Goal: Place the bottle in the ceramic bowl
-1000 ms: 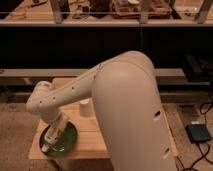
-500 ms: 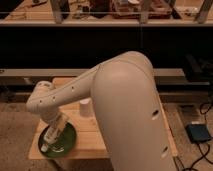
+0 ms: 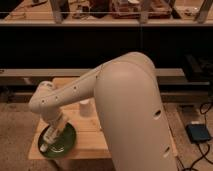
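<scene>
A dark green ceramic bowl (image 3: 62,145) sits on the front left part of a small wooden table (image 3: 92,135). My gripper (image 3: 54,131) hangs at the end of the white arm, low over the bowl's left half. A pale bottle (image 3: 46,141) sticks out below the gripper, slanting down to the left, with its lower end inside the bowl near the left rim. The arm's wrist hides the gripper's grip on the bottle.
A white cup (image 3: 86,108) stands on the table behind and to the right of the bowl. My bulky upper arm (image 3: 132,115) covers the table's right side. Dark shelving stands behind. A dark box (image 3: 199,134) with cables lies on the floor at right.
The gripper has not moved. The cup and bowl have not moved.
</scene>
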Tool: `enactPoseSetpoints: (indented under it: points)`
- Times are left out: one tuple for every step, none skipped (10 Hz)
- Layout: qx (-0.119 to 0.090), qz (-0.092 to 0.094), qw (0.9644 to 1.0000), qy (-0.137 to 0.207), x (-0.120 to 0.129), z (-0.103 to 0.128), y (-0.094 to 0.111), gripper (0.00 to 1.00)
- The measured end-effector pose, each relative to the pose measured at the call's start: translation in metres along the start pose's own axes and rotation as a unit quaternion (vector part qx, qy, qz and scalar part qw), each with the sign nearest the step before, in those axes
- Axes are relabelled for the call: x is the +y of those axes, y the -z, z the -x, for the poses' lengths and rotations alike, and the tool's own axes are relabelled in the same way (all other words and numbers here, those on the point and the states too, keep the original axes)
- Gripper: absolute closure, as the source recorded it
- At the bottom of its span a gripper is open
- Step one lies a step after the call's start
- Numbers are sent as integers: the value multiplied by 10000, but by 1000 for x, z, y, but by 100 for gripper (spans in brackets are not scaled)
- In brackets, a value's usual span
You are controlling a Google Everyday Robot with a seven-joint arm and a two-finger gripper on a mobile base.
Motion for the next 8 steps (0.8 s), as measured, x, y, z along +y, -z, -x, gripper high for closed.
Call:
enactPoseSetpoints:
  points:
    - [7,10,10000,9,0,0,1,53]
    - [-2,25,10000,7,0,1,2,41]
    - [2,53,10000,6,2,0,3,30]
    - [-2,67,10000,10,3,1,4,22]
    - [-7,70,10000,16,3,1,5,20]
    - [-14,87,10000,15,3,1,5,20]
    - [31,174,9998,12,4,-1,5,20]
    - [54,305,9995,7,3,0,4,20]
